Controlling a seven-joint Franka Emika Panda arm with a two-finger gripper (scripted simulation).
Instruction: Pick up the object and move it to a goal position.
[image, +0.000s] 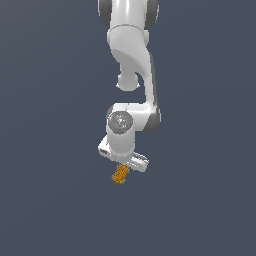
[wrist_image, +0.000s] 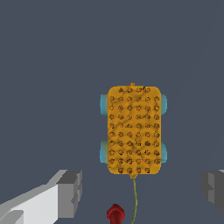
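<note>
The object is an oblong orange block with a dark speckled grid and small teal bits along its long sides. In the exterior view the object lies on the grey floor, half hidden under the white hand. My gripper is open. One grey finger and the other stand far apart, much wider than the block, and neither touches it. In the exterior view my gripper hangs just above the block's far end.
A tiny dark red dot sits close to the block's end. A thin olive line runs from that end past the dot. The flat grey floor spreads all around.
</note>
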